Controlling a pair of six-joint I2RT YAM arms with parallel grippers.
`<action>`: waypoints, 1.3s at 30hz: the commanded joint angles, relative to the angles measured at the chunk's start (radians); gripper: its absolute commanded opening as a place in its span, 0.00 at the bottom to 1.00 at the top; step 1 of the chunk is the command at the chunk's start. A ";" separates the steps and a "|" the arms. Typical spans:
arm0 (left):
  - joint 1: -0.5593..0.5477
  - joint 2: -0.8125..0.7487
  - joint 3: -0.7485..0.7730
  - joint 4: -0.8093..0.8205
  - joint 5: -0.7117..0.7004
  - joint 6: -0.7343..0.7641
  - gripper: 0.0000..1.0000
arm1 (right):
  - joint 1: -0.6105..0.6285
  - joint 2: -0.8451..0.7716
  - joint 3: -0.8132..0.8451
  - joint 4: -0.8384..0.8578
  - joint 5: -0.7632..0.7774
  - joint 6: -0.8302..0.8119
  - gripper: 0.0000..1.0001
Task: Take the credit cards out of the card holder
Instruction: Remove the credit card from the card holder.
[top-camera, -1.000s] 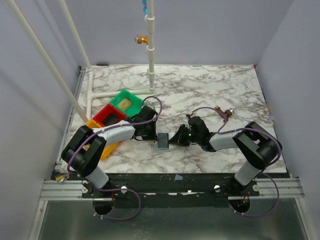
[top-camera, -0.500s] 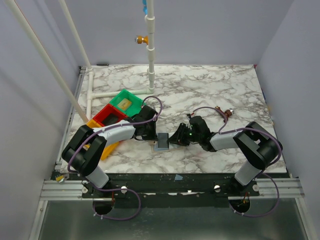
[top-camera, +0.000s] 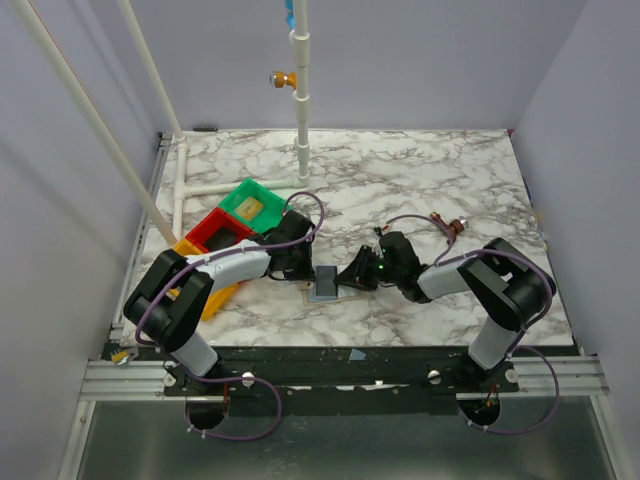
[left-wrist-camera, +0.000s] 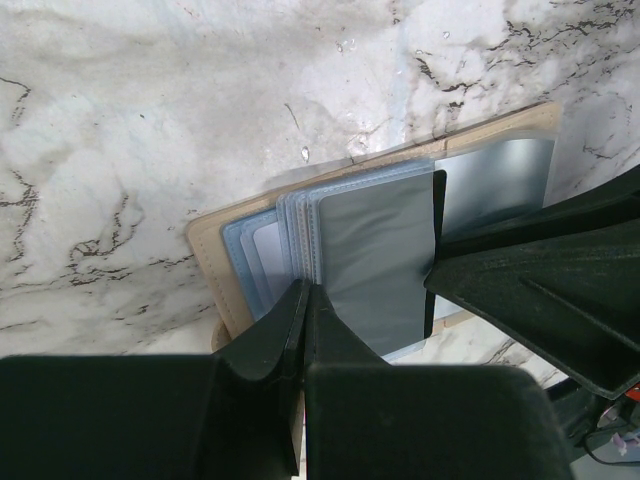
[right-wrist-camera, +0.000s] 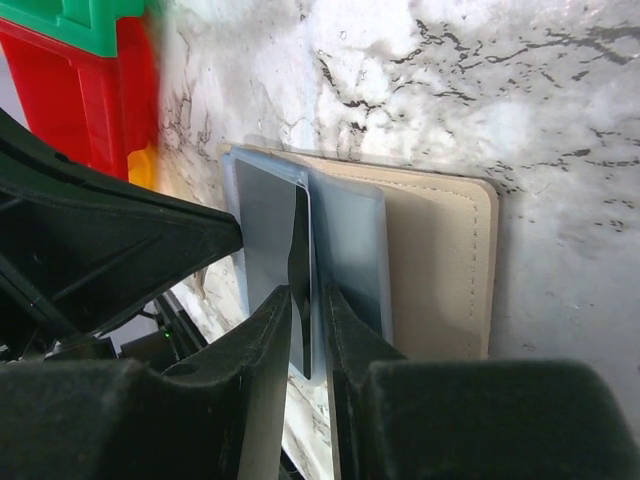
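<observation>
The tan card holder (top-camera: 325, 284) lies open on the marble table between my two grippers. In the left wrist view its beige cover (left-wrist-camera: 215, 265) frames a fan of grey-blue sleeves (left-wrist-camera: 270, 245) and a grey credit card (left-wrist-camera: 375, 260). My left gripper (left-wrist-camera: 304, 292) is shut, with its tips on the near edge of the sleeve stack. I cannot tell whether a sleeve is pinched. In the right wrist view the holder's beige flap (right-wrist-camera: 440, 260) lies flat. My right gripper (right-wrist-camera: 308, 300) is closed narrowly around the raised edge of the grey card (right-wrist-camera: 299, 250).
Green (top-camera: 250, 205) and red trays stand behind the left arm, an orange one partly under it; the green one holds a tan item. A white pipe post (top-camera: 302, 140) rises at the table's back middle. The red tray also shows in the right wrist view (right-wrist-camera: 80, 100).
The right gripper has edged slightly left onto the holder. The left gripper and the holder have stayed put.
</observation>
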 joint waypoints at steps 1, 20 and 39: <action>-0.010 0.083 -0.027 -0.001 -0.012 0.003 0.00 | -0.007 0.040 -0.022 0.026 -0.023 0.015 0.23; -0.008 0.091 -0.034 0.001 -0.012 -0.004 0.00 | -0.026 0.029 -0.072 0.078 -0.016 0.041 0.01; 0.001 0.097 -0.033 -0.015 -0.027 0.005 0.00 | -0.034 -0.076 -0.059 -0.075 0.069 -0.036 0.01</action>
